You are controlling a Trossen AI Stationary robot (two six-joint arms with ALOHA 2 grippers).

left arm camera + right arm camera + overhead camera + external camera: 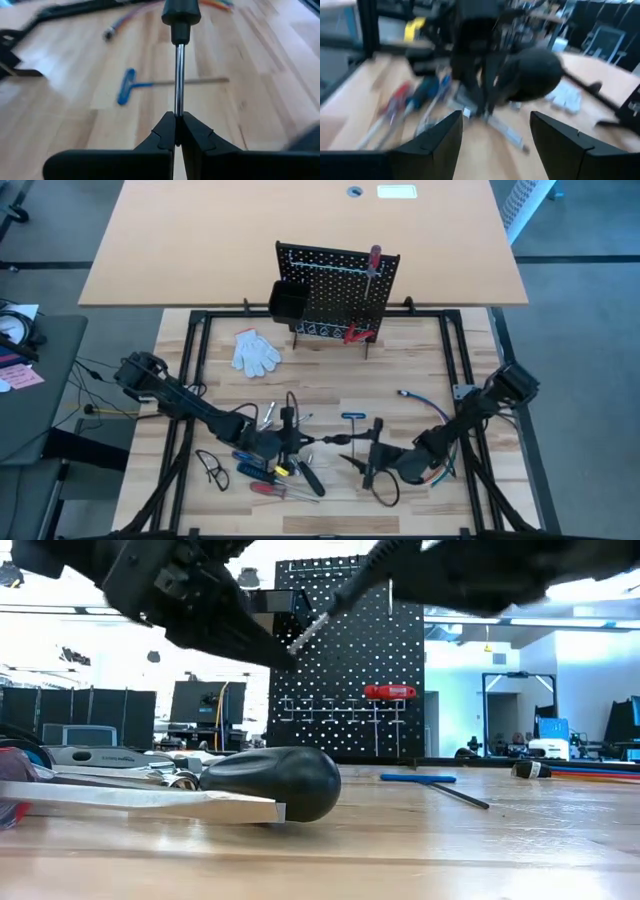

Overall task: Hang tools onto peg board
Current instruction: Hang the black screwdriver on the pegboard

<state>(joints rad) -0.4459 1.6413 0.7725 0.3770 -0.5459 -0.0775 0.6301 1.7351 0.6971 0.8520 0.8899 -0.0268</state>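
We see the left gripper clamped on the steel shaft of a black-handled screwdriver, held above the table near its front middle. The right gripper faces it from close by, jaws wide apart and holding nothing. More tools lie beside the left gripper. The peg board stands at the back, a red screwdriver and red pliers on it.

High view: straight down over counter. Low view: counter level, facing peg board, also seen overhead. Wrist views: close.
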